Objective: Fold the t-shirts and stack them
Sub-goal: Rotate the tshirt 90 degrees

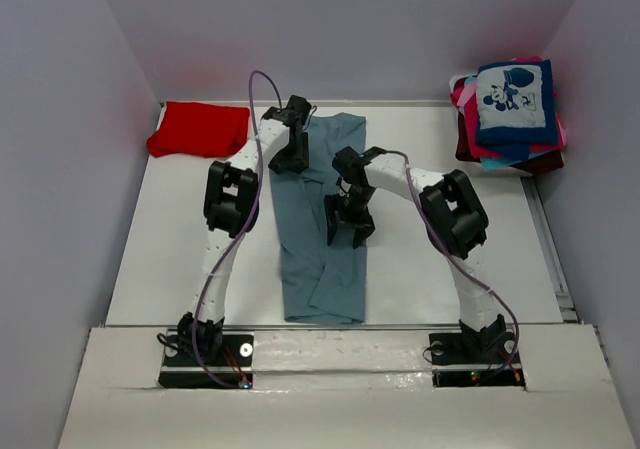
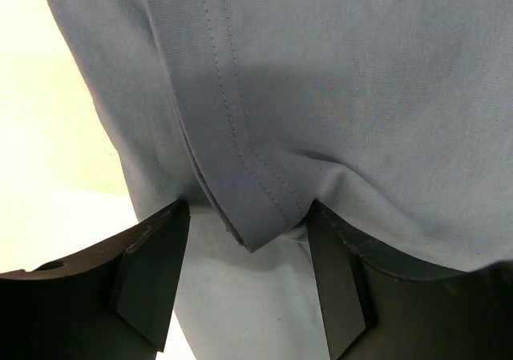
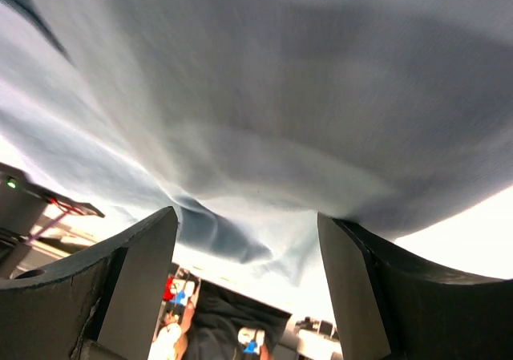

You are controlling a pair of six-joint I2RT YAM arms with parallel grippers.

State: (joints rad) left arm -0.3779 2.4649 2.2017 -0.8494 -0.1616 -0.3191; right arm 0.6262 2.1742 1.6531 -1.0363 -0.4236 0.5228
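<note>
I have the grey-blue t-shirt (image 1: 312, 259) lying down the middle of the white table (image 1: 440, 269), folded lengthwise into a long narrow strip that runs from the far side toward the arm bases. Its surface is matte, soft-looking cotton, with a lengthwise fold line and a slightly ragged near end.

My left gripper (image 1: 289, 166) sits at the strip's far left edge. On the left wrist view its black, wedge-shaped fingers (image 2: 152, 272) stand well apart, not clamped. A folded hem with two neat rows of stitching comes to a point between them, and the cloth spreads over the right-hand finger.

My right gripper (image 1: 349, 236) is over the strip's right side, about halfway along. Its wrist view shows the jaws spread wide too. Pale, softly rippled fabric fills the upper frame and sags toward the gap between the fingers (image 3: 136, 288). I cannot tell whether it rests on them.

The red t-shirt (image 1: 200, 129) lies in a loose rectangle at the far left corner. At the far right corner is a stack of folded shirts (image 1: 540, 159) with pink showing at its edges, and the navy one with a cartoon-mouse print (image 1: 515, 99) lies square on top.
</note>
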